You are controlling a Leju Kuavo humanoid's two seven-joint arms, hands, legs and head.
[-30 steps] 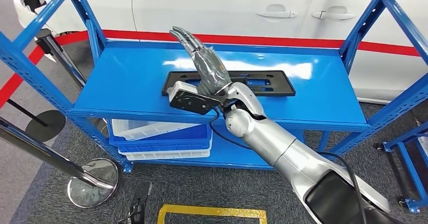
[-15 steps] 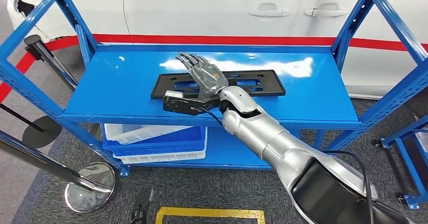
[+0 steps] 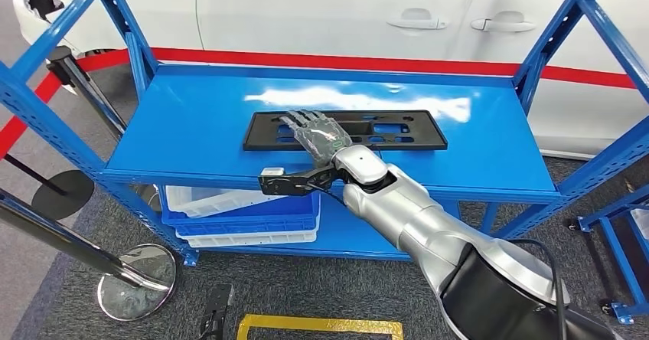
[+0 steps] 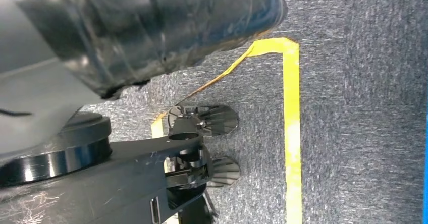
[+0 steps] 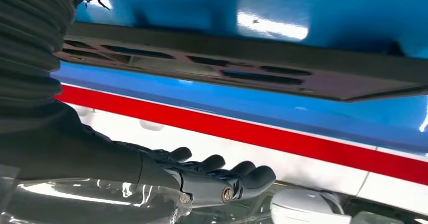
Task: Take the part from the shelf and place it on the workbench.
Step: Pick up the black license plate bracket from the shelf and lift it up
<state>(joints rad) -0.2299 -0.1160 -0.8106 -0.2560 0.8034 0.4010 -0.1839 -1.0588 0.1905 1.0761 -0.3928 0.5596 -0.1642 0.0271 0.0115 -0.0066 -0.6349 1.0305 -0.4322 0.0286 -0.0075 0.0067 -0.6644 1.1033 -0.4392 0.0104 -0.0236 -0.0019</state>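
The part is a long, flat black plate with cut-outs (image 3: 398, 129), lying across the middle of the blue shelf's upper level (image 3: 191, 118). My right hand (image 3: 317, 132) lies flat, palm down, over the plate's left half, with its fingers stretched out toward the back of the shelf and nothing gripped. In the right wrist view the black plate (image 5: 252, 67) runs close past the hand, and the dark fingers (image 5: 227, 171) are extended side by side. The left wrist view looks down at the grey carpet past a dark, film-wrapped bulk of the left hand (image 4: 151, 27); its fingers are hidden.
Blue shelf posts (image 3: 130, 49) stand at both ends, and a white car (image 3: 344, 11) is behind. Blue and white bins (image 3: 237, 210) sit on the lower level. A chrome stanchion base (image 3: 138, 279), yellow floor tape (image 3: 321, 323) and another blue rack (image 3: 620, 233) are nearby.
My right hand has come down from upright above the shelf to lying flat over the black plate. The wrist has dropped to the shelf's front edge. The camera shifted slightly.
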